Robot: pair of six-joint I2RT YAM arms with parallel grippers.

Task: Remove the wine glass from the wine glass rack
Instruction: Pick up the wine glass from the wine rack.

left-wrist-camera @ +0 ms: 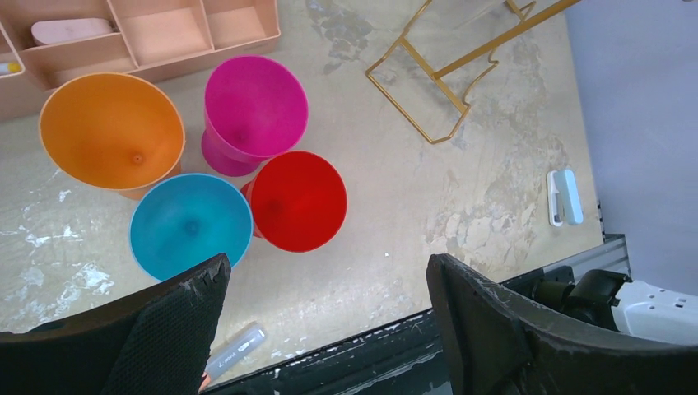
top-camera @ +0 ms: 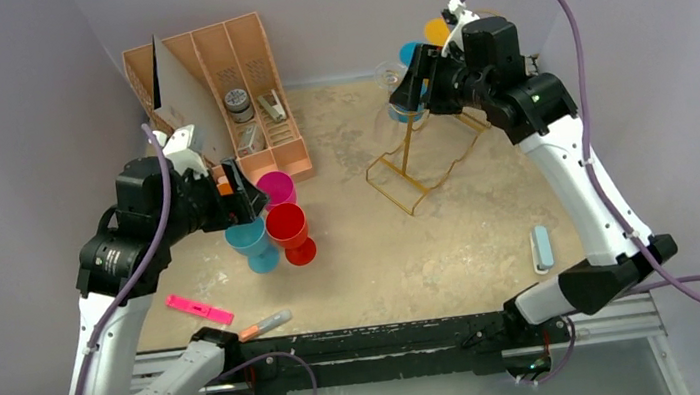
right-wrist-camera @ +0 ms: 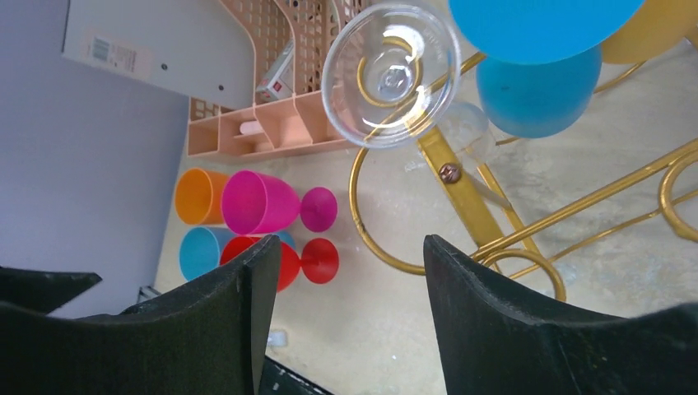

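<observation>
The gold wire wine glass rack (top-camera: 420,171) stands at the back right of the table. A clear wine glass (right-wrist-camera: 391,74) hangs upside down from one of its looped arms, with a blue one (right-wrist-camera: 535,95) and an orange one (right-wrist-camera: 654,33) hanging beside it. My right gripper (top-camera: 411,91) is up at the rack's top, just short of the clear glass (top-camera: 390,78). In the right wrist view the right gripper (right-wrist-camera: 346,271) is open with nothing between its fingers. My left gripper (left-wrist-camera: 325,304) hangs open and empty over the cups on the left.
Magenta (top-camera: 276,187), red (top-camera: 288,228) and blue (top-camera: 249,241) plastic goblets stand under the left arm, and an orange one (left-wrist-camera: 111,132) beside them. A tan slotted organiser (top-camera: 246,79) sits at the back left. A pink marker (top-camera: 198,309), a pen (top-camera: 266,324) and a pale blue case (top-camera: 541,248) lie near the front.
</observation>
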